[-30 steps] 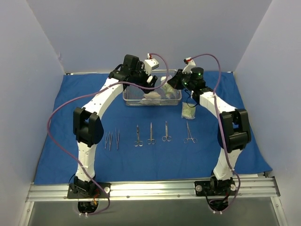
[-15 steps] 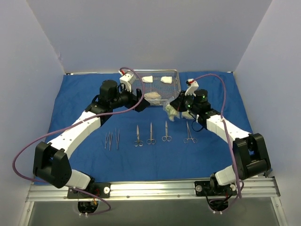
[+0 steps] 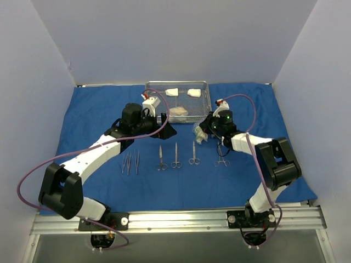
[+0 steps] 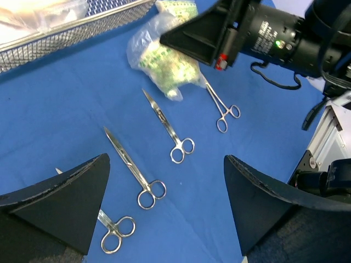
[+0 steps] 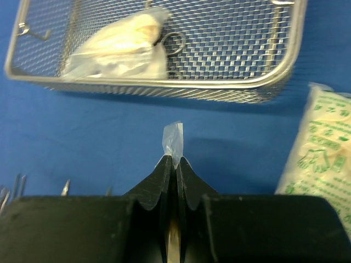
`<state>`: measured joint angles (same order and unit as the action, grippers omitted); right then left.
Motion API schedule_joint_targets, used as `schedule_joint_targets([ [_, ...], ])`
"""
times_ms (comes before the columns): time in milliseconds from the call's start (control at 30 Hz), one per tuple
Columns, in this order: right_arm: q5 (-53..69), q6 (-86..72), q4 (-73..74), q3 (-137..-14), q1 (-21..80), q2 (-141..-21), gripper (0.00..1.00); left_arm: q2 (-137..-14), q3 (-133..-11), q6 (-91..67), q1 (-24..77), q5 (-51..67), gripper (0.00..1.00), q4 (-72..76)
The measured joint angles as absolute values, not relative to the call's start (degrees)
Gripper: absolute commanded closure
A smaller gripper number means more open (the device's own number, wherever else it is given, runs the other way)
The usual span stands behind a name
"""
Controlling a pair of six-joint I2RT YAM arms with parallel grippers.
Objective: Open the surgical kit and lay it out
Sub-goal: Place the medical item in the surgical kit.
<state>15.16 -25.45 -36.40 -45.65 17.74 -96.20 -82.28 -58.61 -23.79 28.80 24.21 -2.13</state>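
Both arms have pulled back from the wire-mesh tray (image 3: 147,96) since a second ago, and the left one is now stretched out over the blue cloth (image 3: 93,109). The right fingers (image 5: 156,183) are pinched tight on the clear corner of a small packet (image 5: 173,137), just in front of the tray's near wall. Another packet (image 5: 322,143) lies on the cloth beside it. It has green hand outlines and some lettering, but it's too blurry to read. The left fingers (image 4: 66,203) are spread wide with nothing between them, hovering over the row of scissors (image 3: 176,155). The forceps (image 3: 221,156) are at the right end of that row and the tweezers (image 3: 127,163) at the left. The tray sits at the far side of the worktop with white packs (image 3: 178,112) inside.
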Motion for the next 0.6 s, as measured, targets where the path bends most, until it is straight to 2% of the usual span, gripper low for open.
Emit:
schedule_joint_targets([
  [333,12.5,-26.2,-39.8,-47.2,17.6,-102.0,0.98,-82.3,-58.7,-23.1,29.6,23.7,0.06,-4.9],
  [433,11.4,-26.2,-39.8,-47.4,17.5,-102.1,0.81,-82.3,-58.7,-22.9,30.0,23.6,0.06,-5.2],
  [467,11.1,-26.3,-39.6,-47.7,17.3,-102.1,0.69,-82.3,-58.8,-22.9,30.1,23.6,0.06,-5.5],
  [533,10.3,-26.0,-39.4,-48.1,17.2,-102.1,0.6,-82.3,-59.0,-22.6,30.4,23.1,0.06,-6.0],
  [600,9.7,-25.6,-38.8,-48.2,17.2,-102.0,0.57,-82.3,-59.2,-22.2,30.7,22.6,0.06,-6.5],
])
